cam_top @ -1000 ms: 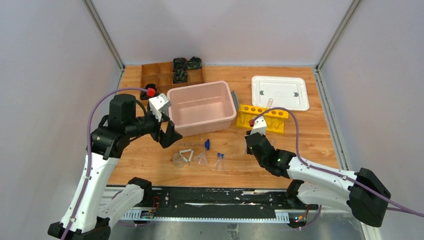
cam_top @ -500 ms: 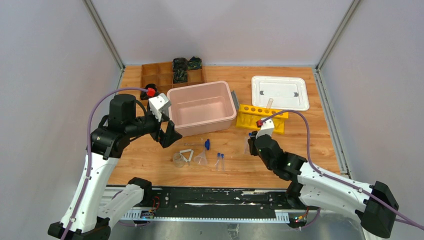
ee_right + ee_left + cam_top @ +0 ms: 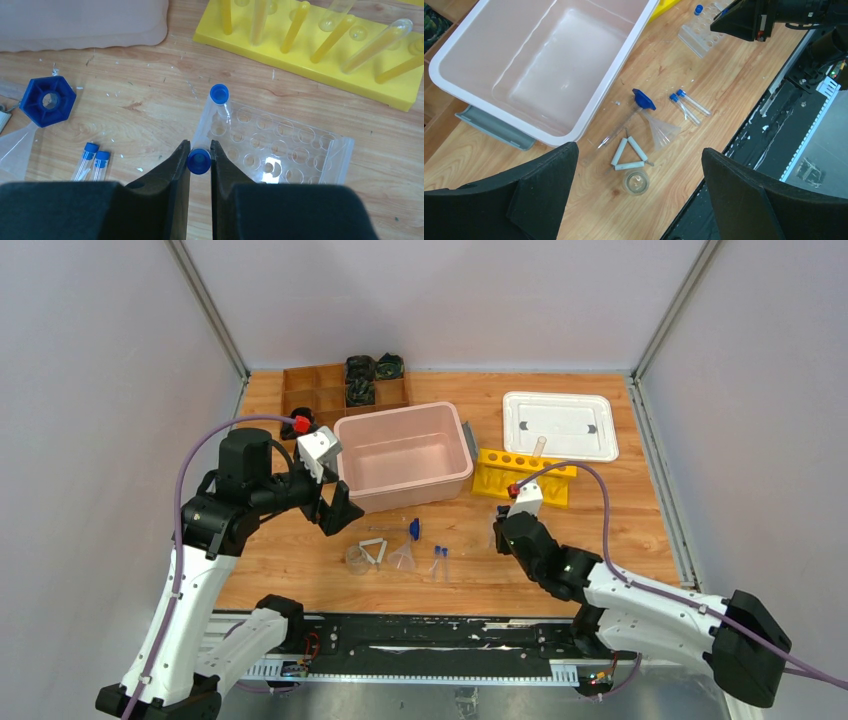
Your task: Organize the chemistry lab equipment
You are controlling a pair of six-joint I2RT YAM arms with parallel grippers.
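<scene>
In the overhead view, the left gripper (image 3: 338,512) is seen spread wide and empty beside the large pink plastic bin (image 3: 410,490). The right gripper (image 3: 500,532) is lowered just in front of the yellow holed tube rack (image 3: 525,480). Between the arms a small clear beaker (image 3: 356,559), a white wire triangle (image 3: 374,548), a clear funnel (image 3: 403,558), a blue-tipped rod (image 3: 414,529) and two blue-capped clear tubes (image 3: 439,560) lie loose on the wooden table (image 3: 300,565). In the left wrist view these same pieces are shown unsorted below the parted fingers (image 3: 524,195), by which nothing is touched. In the right wrist view the fingers are clamped on a blue-capped tube (image 3: 199,161), held at the near left corner of the clear rectangular holed tray (image 3: 295,150). One capped tube (image 3: 219,95) is already stood in a hole there, and a further clear tube (image 3: 372,50) leans in the yellow rack. The task is judged to be at an early stage: the held tube is not yet seated, and the two loose tubes, beaker, funnel, triangle and rod are yet to be put away.
</scene>
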